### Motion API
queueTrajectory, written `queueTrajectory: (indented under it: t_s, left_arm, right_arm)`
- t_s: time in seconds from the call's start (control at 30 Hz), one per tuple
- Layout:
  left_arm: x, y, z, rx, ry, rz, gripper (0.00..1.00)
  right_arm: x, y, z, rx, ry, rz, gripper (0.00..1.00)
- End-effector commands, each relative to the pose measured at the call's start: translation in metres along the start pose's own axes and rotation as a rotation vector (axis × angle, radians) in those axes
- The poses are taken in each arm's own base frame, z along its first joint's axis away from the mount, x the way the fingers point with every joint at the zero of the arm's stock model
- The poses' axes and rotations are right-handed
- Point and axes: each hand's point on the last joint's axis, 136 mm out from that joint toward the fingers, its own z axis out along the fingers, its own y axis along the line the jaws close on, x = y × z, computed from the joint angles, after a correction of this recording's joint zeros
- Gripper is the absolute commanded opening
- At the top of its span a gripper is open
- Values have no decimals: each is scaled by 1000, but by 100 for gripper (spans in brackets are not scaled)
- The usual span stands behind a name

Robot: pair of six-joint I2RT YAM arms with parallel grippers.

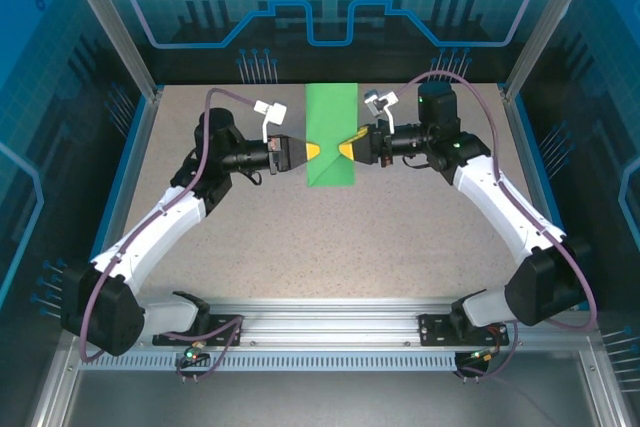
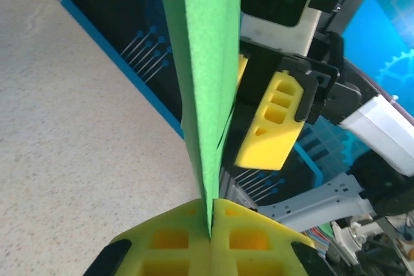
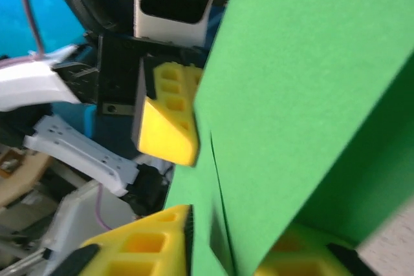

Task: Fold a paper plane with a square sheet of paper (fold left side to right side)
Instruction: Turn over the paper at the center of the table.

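Note:
The square sheet of paper (image 1: pixel 330 122) is bright green and folded into a narrow strip, held lengthwise in the air above the middle back of the table. My left gripper (image 1: pixel 313 152) comes in from the left and is shut on the strip's left edge; in the left wrist view the paper (image 2: pixel 207 63) rises edge-on out of the pinched yellow fingers (image 2: pixel 168 237). My right gripper (image 1: pixel 350 147) faces it from the right. Its yellow fingers (image 3: pixel 142 247) stand apart either side of the paper (image 3: pixel 304 82), so it is open.
The beige speckled table (image 1: pixel 400 237) is ringed by blue panels and aluminium posts (image 1: pixel 130 47). A metal rail (image 1: pixel 330 327) with both arm bases runs along the near edge. The arms' cables (image 1: pixel 210 112) loop above the table.

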Motion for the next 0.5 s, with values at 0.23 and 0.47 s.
queueTrajectory:
  t_s: [0.23, 0.47]
  left_arm:
    - [47, 66, -28, -625, 169, 90, 0]
    - [86, 121, -71, -1262, 377, 158, 0]
  right_arm:
    - [65, -117, -92, 781, 78, 296, 51]
    - [106, -147, -152, 1151, 156, 411, 70]
